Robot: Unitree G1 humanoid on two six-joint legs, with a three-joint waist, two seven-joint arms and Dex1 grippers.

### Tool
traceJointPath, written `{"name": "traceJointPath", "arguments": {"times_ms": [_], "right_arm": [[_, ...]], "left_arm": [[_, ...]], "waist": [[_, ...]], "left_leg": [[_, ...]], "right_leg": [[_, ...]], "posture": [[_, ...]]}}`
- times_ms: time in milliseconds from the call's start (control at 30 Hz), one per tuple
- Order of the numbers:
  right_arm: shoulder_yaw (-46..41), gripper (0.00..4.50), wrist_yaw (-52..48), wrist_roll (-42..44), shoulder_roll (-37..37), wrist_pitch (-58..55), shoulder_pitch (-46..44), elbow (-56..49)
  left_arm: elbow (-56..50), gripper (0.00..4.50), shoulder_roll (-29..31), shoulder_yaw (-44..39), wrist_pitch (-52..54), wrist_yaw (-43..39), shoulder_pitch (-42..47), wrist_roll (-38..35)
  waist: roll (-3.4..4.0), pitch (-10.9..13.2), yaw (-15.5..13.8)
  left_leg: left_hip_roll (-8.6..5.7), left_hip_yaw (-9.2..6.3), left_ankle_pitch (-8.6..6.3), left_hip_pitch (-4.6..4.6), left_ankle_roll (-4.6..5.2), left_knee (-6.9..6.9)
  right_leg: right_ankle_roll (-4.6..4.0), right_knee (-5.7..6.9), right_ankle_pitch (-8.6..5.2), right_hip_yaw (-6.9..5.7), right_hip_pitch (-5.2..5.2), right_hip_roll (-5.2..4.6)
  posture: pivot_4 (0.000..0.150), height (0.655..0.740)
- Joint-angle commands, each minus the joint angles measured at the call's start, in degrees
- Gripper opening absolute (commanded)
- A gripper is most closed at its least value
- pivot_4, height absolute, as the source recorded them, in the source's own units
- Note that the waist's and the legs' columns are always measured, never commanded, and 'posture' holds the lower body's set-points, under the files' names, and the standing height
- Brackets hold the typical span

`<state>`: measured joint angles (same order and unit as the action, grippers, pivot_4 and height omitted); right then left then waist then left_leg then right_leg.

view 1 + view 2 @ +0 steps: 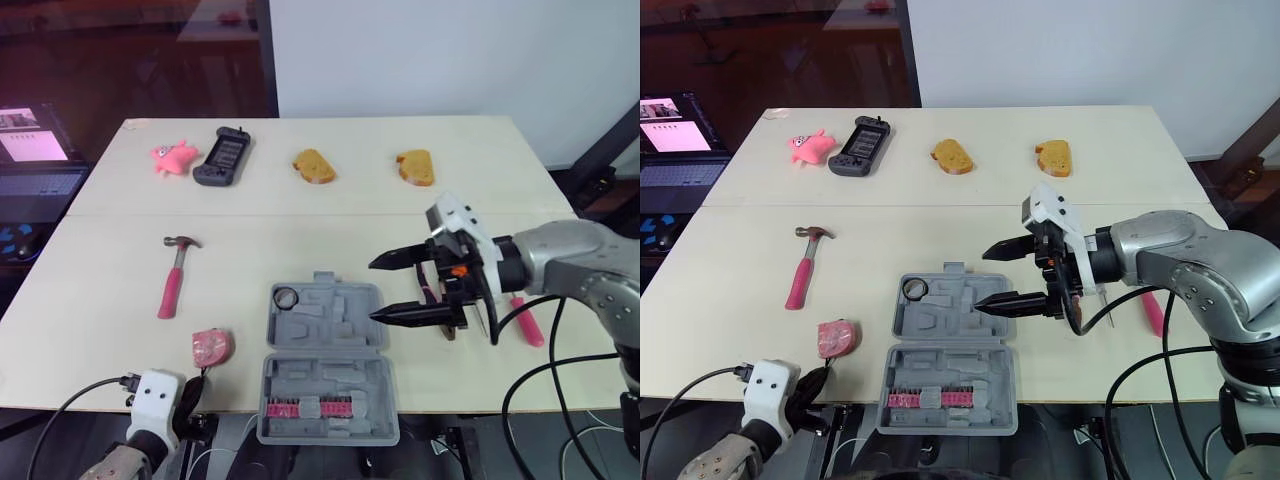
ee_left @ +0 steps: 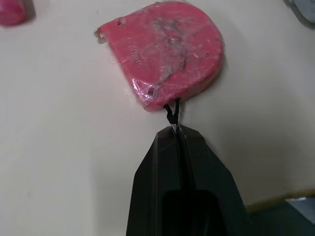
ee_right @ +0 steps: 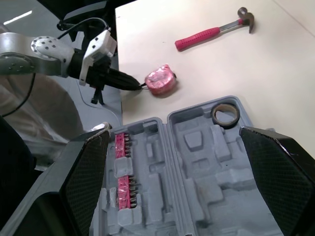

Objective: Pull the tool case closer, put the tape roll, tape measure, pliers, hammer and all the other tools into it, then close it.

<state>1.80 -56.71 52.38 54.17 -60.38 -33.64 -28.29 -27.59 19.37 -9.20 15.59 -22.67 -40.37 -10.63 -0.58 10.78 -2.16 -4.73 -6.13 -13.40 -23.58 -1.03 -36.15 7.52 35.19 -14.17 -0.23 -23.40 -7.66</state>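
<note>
Pale table (image 1: 330, 200) holds the open tool case (image 1: 325, 352) at lower centre, long axis running bottom to top, tape roll (image 1: 285, 297) in its upper-left corner. Left of it the hammer (image 1: 172, 280) points its head upward. The right gripper (image 1: 371, 290) gapes wide, pointing left over the case. At lower left, the left gripper (image 2: 178, 132) pinches the tape measure (image 1: 211, 346) by its cord (image 2: 171, 112).

Bright, even indoor light with soft shadows.
Light falls from above onto the pale beige wooden table (image 1: 500, 170), leaving only thin, soft shadows beside the pink-handled steel hammer (image 1: 172, 280) and the open grey plastic tool case (image 1: 325, 400). The pink plastic-wrapped tape measure (image 2: 165, 54) shows a dull sheen (its wrap catches the light). The dark glass pane (image 1: 150, 60) behind the table carries faint reflections.
</note>
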Motion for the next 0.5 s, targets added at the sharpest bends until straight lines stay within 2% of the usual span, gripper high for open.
{"name": "traceJointPath", "arguments": {"times_ms": [33, 200, 233, 300, 367, 500], "right_arm": [[-0.3, 4.5, -0.3, -0.8, -0.7, 1.7, -0.9, -0.1], [-0.2, 4.5, -0.5, -1.6, -1.2, 2.4, -0.8, 0.0], [-0.1, 4.5, -0.5, -1.8, -1.3, 2.6, -0.8, 0.2], [-0.1, 4.5, -0.7, -2.5, -1.4, 3.2, -1.0, 0.6], [-0.1, 4.5, -1.0, -3.0, -1.4, 3.7, -0.9, 1.0], [-0.4, 4.5, -1.5, -3.3, -1.2, 4.0, -0.4, 0.8]], "left_arm": [[-1.4, 0.03, 0.6, -1.2, -0.9, -0.7, -1.3, -0.3], [-2.3, 0.03, 1.5, -1.5, 1.3, -1.6, 0.5, -1.1], [-2.6, 0.28, 2.0, -2.1, 1.7, -2.4, 0.7, -2.0], [-3.3, 0.9, 3.1, -3.9, 2.5, -4.0, 0.9, -4.1], [-4.1, 1.83, 4.8, -6.0, 2.3, -6.9, 0.3, -6.9], [-4.3, 3.97, 7.8, -12.4, 1.2, -13.8, -1.4, -13.5]], "waist": [[0.0, 0.0, 0.0], [0.0, 0.0, -0.1], [0.0, 0.0, -0.1], [0.0, 0.0, 0.0], [0.0, 0.0, 0.0], [0.0, 0.0, 0.0]], "left_leg": [[0.0, 0.0, 0.0, 0.0, 0.0, 0.0], [0.01, 0.0, 0.0, -0.02, 0.0, -0.01], [0.01, -0.01, 0.0, -0.03, 0.0, -0.01], [0.01, -0.01, 0.0, -0.03, 0.0, 0.0], [0.02, -0.01, 0.0, -0.03, 0.0, 0.01], [0.04, 0.0, 0.0, -0.03, 0.0, 0.02]], "right_leg": [[0.0, 0.0, 0.0, 0.0, 0.0, 0.0], [0.0, 0.0, 0.0, -0.01, -0.01, 0.01], [0.0, 0.0, 0.0, -0.02, -0.01, 0.01], [0.0, 0.0, 0.0, -0.03, -0.01, 0.02], [0.0, 0.0, 0.0, -0.03, -0.03, 0.03], [-0.01, 0.0, 0.01, -0.03, -0.05, 0.04]], "posture": [[0.15, 0.74], [0.15, 0.74], [0.15, 0.74], [0.15, 0.74], [0.15, 0.74], [0.15, 0.74]]}}
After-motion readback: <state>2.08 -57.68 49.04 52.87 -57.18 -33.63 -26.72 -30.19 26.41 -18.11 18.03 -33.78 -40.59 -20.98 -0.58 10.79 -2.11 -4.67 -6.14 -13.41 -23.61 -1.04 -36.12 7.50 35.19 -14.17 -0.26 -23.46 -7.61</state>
